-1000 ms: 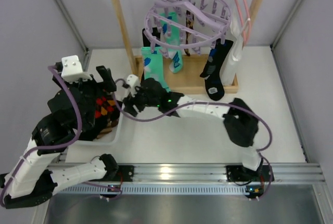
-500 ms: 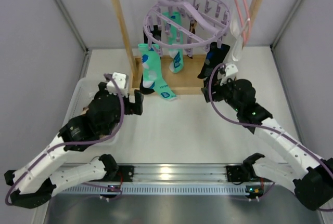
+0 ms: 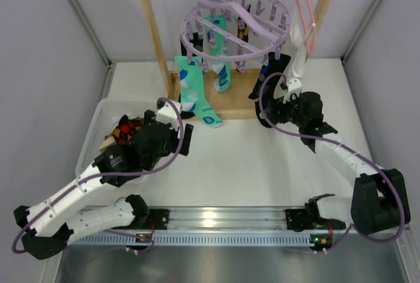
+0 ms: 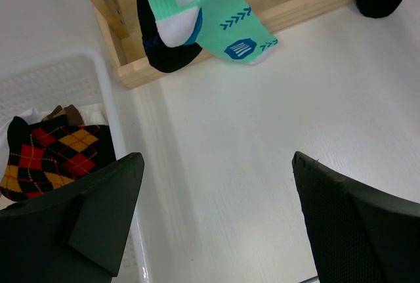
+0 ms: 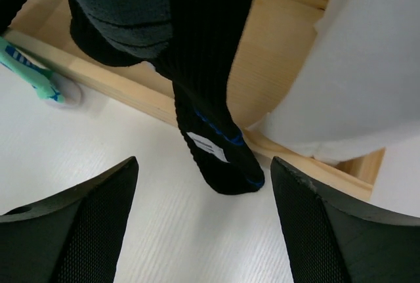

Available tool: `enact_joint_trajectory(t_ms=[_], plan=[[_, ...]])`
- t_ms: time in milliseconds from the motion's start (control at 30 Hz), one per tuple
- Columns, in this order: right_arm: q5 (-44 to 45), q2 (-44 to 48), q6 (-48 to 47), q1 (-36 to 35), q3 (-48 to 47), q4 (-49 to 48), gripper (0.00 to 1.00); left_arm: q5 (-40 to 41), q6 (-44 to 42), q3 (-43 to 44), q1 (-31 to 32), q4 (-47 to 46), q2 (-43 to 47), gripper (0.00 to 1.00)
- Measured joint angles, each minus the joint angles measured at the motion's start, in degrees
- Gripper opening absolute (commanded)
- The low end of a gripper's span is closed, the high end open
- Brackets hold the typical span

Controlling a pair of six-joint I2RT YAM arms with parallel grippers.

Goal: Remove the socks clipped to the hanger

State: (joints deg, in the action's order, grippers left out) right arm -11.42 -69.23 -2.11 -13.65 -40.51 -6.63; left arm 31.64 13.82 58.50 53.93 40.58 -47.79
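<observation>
- Top cam: job part done, I reckon. 1 argyle sock (image 3: 129, 132) lies in the white bin (image 3: 98, 113) on my L; the hanger (image 3: 266, 25), hung on the wood rack (image 3: 151, 27), has a mint sock (image 3: 193, 92), teal sock (image 3: 222, 76) & black sock (image 3: 268, 76) clipped on, so at least 3 left; can't tell what's behind them. L arm stretched fwd & low betw. bin & rack, left gripper (image 3: 187, 140) near the mint sock, not touching. R arm reaches fwd & inward, right gripper (image 3: 268, 109) by the black sock's foot.
- L wrist cam: my fingers (image 4: 354, 230) spread wide, nothing betw. them; mint sock's toe drapes onto the rack base ahead; argyle sock just beside my L finger.
- R wrist cam: fingers (image 5: 328, 230) spread, empty; black sock's toe hangs just ahead, about centred; white garment (image 5: 367, 66) to its R. Next is prob. closing on that toe.
</observation>
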Motion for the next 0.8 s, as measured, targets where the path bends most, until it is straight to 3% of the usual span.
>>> enact_joint_trajectory(t_ms=[400,467,600,633,667,800], plan=[[-9.1,-13.4,-3.0,0.0,-4.3,-11.5,0.68,-0.8,0.0,0.0,0.0,0.0,0.2,0.98],[-10.5,-14.7,-3.4,0.0,-4.3,-13.5,0.62,-0.9,0.0,0.0,0.0,0.0,0.4,0.98],[-13.6,-16.2,-2.9,0.0,-3.9,-18.1,0.39,-0.9,0.0,0.0,0.0,0.0,1.1,0.98],[-14.2,-16.2,-2.6,0.0,-3.4,-19.6,0.16,-0.9,0.0,0.0,0.0,0.0,1.2,0.98],[-14.7,-16.2,-2.4,0.0,-2.7,-21.8,0.03,-0.9,0.1,0.0,0.0,0.0,1.2,0.98],[-15.8,-15.5,1.3,-0.4,2.0,-28.9,0.0,-0.7,1.3,0.1,0.0,0.0,1.1,0.98]])
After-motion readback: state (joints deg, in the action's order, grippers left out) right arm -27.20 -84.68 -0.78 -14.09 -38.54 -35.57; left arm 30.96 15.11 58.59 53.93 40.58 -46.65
